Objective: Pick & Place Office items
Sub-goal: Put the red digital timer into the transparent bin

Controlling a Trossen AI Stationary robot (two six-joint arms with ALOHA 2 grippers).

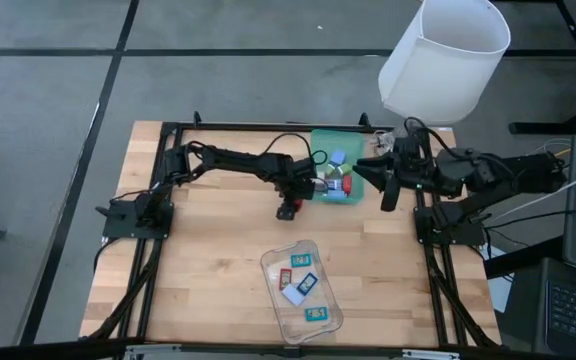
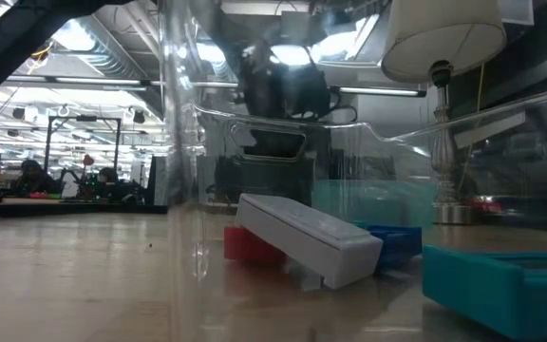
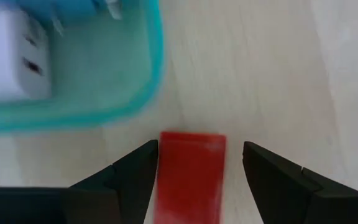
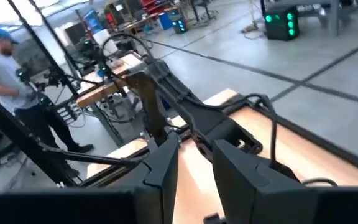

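A small red flat piece (image 3: 191, 180) lies on the wooden table just near-left of the green tray (image 1: 318, 140). My left gripper (image 3: 201, 149) points down over it, open, with one finger on each side of the piece. In the high view the left gripper (image 1: 288, 203) covers most of the red piece (image 1: 288, 212). The green tray holds several office items, among them a white block (image 3: 14, 56). My right gripper (image 1: 388, 192) is lifted beside the tray's right side. Its fingers (image 4: 163, 162) stand a little apart with nothing between them. My left gripper comes at the red piece from above, its fingers alongside the two long sides. One finger (image 3: 143, 163) shows right against the piece's side. Whether it touches, I cannot tell. The other finger (image 3: 260, 165) stands clear of the piece, which lies flat on the table.
A clear plastic tray (image 1: 268, 265) near the table's front holds several flat pieces, white (image 2: 302, 237), red, blue and teal. A white lamp shade (image 1: 443, 55) stands over the far right corner. Bare wood lies left of both trays. A person (image 4: 5, 68) stands beyond the table.
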